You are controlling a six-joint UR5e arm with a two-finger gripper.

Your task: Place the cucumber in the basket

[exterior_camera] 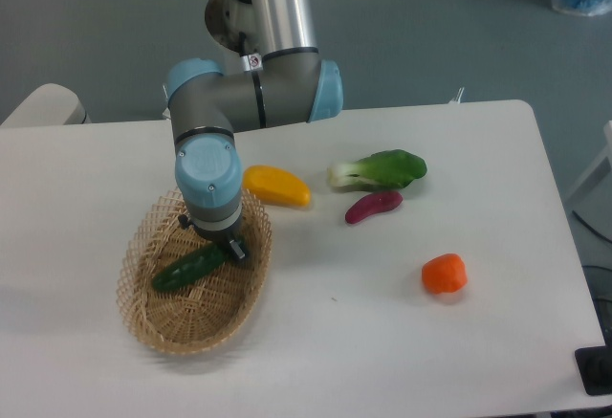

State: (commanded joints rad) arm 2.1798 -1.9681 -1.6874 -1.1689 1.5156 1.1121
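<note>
The dark green cucumber (188,270) lies slanted inside the tan wicker basket (143,315) at the table's front left. Its upper right end is right at my gripper (233,249). The gripper hangs over the basket's far right part, mostly hidden beneath the arm's blue-capped wrist. Only a dark fingertip (238,252) shows next to the cucumber's end. I cannot tell whether the fingers hold the cucumber or stand apart from it, nor whether the cucumber rests on the basket floor.
A yellow piece (277,187) lies just beyond the basket's right rim. A leafy green bok choy (381,169) and a magenta eggplant-like piece (373,206) lie mid-table. An orange piece (444,274) sits to the right front.
</note>
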